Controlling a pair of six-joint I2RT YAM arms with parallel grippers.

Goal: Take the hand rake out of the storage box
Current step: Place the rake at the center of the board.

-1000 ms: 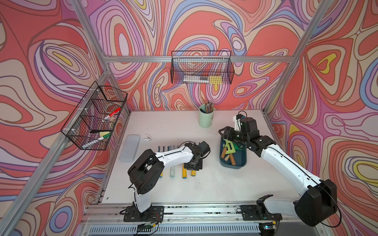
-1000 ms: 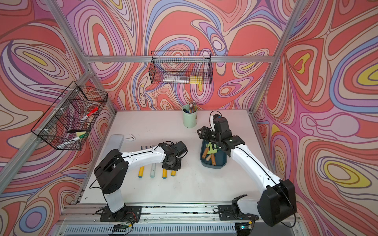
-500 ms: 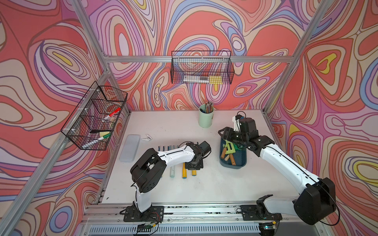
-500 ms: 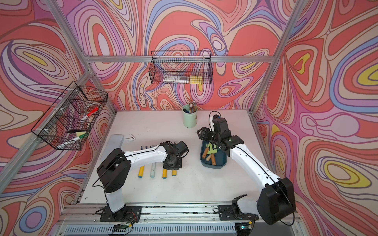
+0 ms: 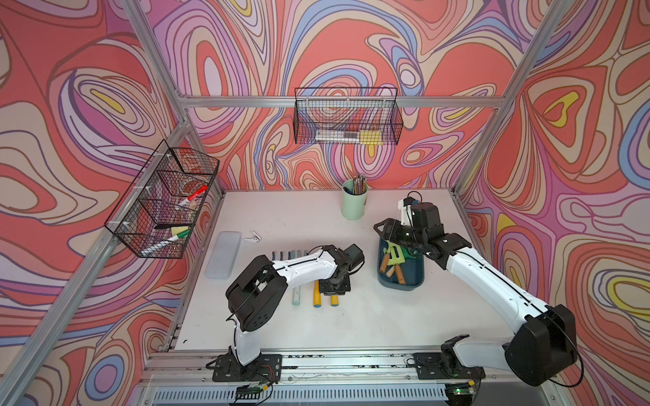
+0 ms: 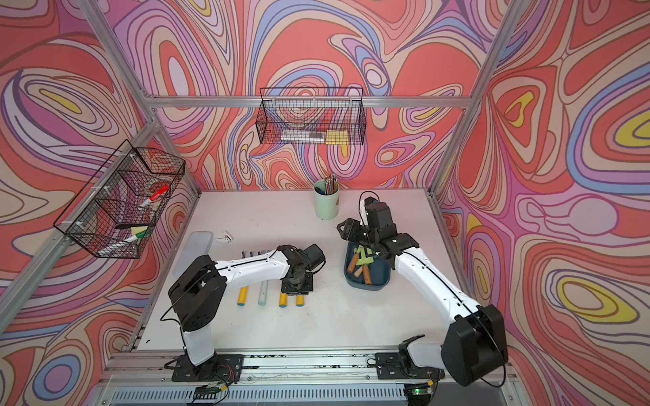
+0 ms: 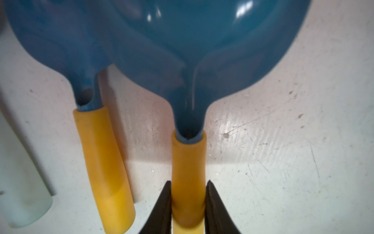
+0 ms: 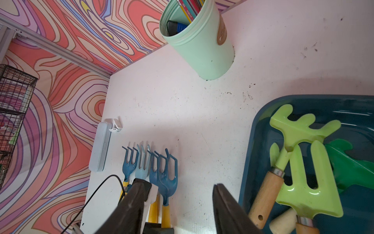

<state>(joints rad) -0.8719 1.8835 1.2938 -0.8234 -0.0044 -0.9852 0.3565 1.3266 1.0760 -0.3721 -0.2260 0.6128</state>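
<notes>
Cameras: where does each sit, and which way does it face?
Top views: high in front, facing down on the table; left arm, right arm whole.
Left wrist: over the left gripper, shut on a yellow handle.
Right wrist: over the open right gripper, near the storage box.
Shared: both wrist views show the blue tools.

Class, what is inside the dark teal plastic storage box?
Inside the dark teal plastic storage box: two lime-green pronged plastic tools with wooden handles. A darker green plastic piece lies partly hidden beneath them.

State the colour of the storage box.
Dark teal-blue; the storage box shows best in the right wrist view.
</notes>
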